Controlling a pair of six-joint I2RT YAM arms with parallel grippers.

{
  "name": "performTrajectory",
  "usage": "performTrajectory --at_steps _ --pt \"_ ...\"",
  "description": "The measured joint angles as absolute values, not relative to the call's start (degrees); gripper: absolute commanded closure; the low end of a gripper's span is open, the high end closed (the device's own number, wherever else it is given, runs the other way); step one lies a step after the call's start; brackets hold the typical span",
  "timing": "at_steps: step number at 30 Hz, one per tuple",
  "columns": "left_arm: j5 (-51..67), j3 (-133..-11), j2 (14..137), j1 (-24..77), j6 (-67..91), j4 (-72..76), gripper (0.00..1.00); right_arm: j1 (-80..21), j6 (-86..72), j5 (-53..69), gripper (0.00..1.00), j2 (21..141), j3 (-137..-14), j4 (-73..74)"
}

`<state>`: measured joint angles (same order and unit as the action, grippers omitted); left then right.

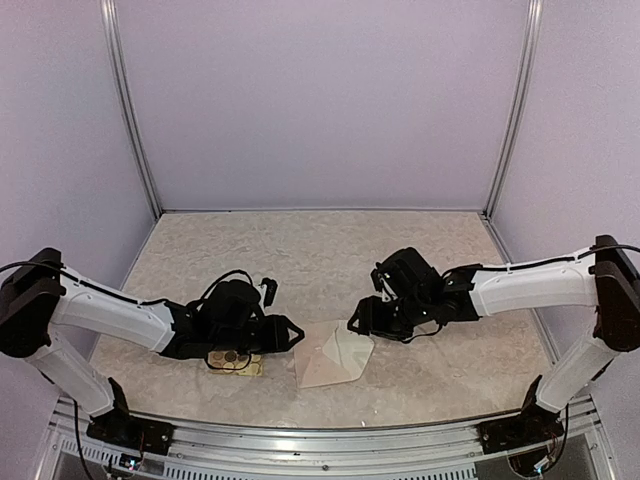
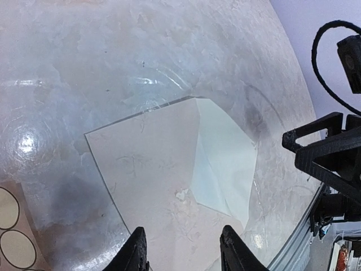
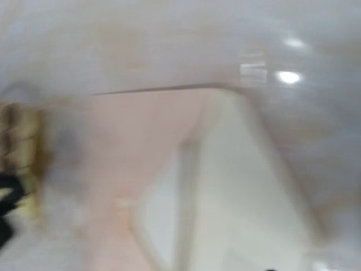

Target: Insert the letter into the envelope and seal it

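The pale pinkish envelope lies flat on the table between the arms, with its flap folded open and showing a white inside. The letter does not show in any view. My left gripper is open and empty at the envelope's left edge. In the left wrist view its tips hover over the pink body, and the white flap lies beyond. My right gripper hangs just above the flap's far right corner. The right wrist view is blurred; it shows the envelope and its flap, and part of my left gripper at the left edge.
A small sheet of round stickers lies under my left wrist, and it shows at the lower left of the left wrist view. The table's near metal rail runs in front. My right arm stands close beyond the flap.
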<state>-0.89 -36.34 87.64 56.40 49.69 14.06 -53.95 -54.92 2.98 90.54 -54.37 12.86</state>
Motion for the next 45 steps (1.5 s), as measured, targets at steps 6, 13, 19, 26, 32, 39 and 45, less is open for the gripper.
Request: performTrajectory --at_steps 6,13,19,26,32,39,45 --pt "-0.9 -37.0 88.6 57.8 49.7 14.1 0.64 -48.7 -55.0 6.2 0.42 88.6 -44.4 9.4" --pt "-0.5 -37.8 93.4 58.9 49.9 15.0 0.69 -47.4 -55.1 10.7 0.44 88.9 -41.4 4.2" --pt "-0.3 -37.9 97.6 58.9 49.9 16.4 0.72 -47.4 -55.0 13.4 0.44 91.5 -41.4 -0.3" --pt "0.2 -38.5 99.7 58.9 49.9 19.6 0.72 -47.4 -53.6 17.0 0.46 94.2 -41.7 -3.2" --pt "0.2 -38.5 99.9 59.0 49.9 19.9 0.72 -48.2 -51.5 19.1 0.45 94.3 -43.9 -4.0" --pt "0.2 -38.5 99.9 59.0 49.9 19.9 0.72 -52.4 -49.0 20.8 0.44 97.7 -51.1 -5.1" --pt "0.2 -38.5 99.9 59.0 49.9 19.9 0.72 -54.7 -48.9 22.1 0.44 102.8 -52.8 -5.8"
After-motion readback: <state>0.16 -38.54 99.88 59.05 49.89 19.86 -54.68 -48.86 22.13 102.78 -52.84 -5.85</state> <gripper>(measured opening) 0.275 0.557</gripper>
